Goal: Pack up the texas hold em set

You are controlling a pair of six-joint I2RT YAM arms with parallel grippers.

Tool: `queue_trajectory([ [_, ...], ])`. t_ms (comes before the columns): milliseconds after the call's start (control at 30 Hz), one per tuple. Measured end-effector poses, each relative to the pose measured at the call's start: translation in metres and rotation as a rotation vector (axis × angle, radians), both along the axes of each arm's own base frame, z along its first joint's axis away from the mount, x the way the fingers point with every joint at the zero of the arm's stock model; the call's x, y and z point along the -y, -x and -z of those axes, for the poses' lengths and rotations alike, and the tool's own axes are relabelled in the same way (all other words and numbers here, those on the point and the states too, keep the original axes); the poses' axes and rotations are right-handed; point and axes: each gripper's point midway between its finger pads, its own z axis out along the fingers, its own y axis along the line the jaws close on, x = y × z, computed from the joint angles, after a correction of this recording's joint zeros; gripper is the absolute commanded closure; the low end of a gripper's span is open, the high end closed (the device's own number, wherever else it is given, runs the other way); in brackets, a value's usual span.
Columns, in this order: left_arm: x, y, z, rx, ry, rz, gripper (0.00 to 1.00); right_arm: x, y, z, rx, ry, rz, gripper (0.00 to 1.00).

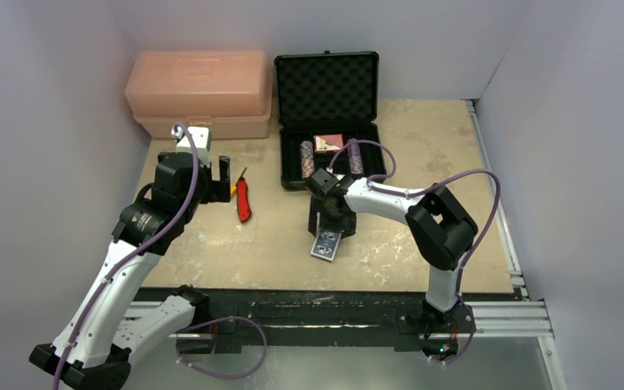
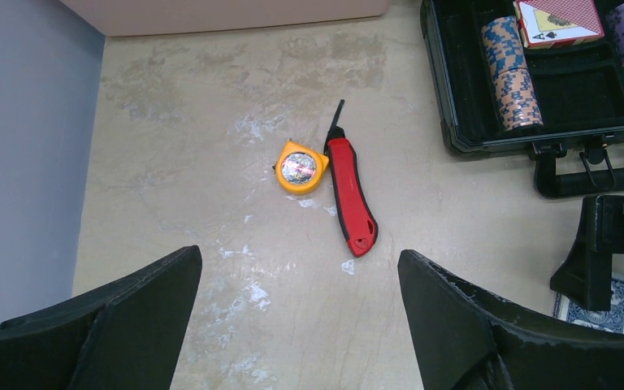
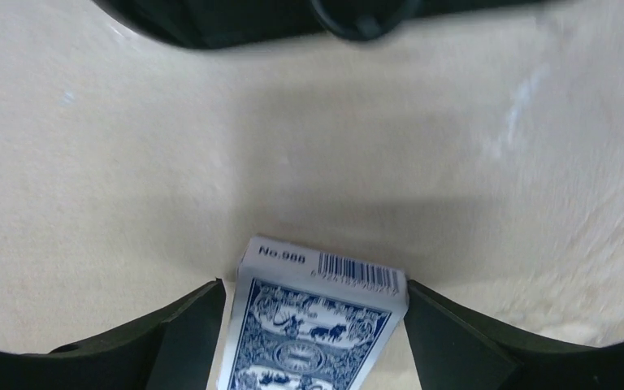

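The black briefcase [image 1: 288, 158] stands open at the back, foam lid up. It holds a red card deck [image 1: 328, 143] between two striped chip stacks [image 1: 307, 158]; they also show in the left wrist view [image 2: 510, 73]. My right gripper [image 1: 329, 221] is just in front of the case. It is shut on the blue card deck [image 3: 317, 325], whose barcode end is tipped up between the fingers [image 3: 187, 325]. The deck's near end shows below the gripper [image 1: 326, 245]. My left gripper [image 2: 301, 260] is open and empty, above the table left of the case.
A red utility knife [image 1: 244, 201] and an orange tape measure [image 2: 301, 166] lie between my left gripper and the case. A large pink toolbox [image 1: 199, 93] stands at the back left. The case handle [image 2: 589, 179] points toward the arms. Grey walls enclose the table.
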Motion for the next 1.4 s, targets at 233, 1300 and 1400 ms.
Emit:
queue_trajectory([
  [233, 0.000, 0.000, 0.000, -0.002, -0.001, 0.000, 0.09, -0.003, -0.035, -0.004, 0.159, 0.052, -0.199, 0.01],
  [1300, 0.001, -0.001, 0.002, -0.007, -0.001, 0.003, 0.09, -0.007, 0.022, -0.007, -0.018, 0.010, 0.045, 0.03],
  [1400, 0.001, -0.001, 0.002, -0.007, -0.001, 0.003, 0.09, -0.008, 0.028, -0.001, -0.033, 0.025, 0.044, 0.05],
])
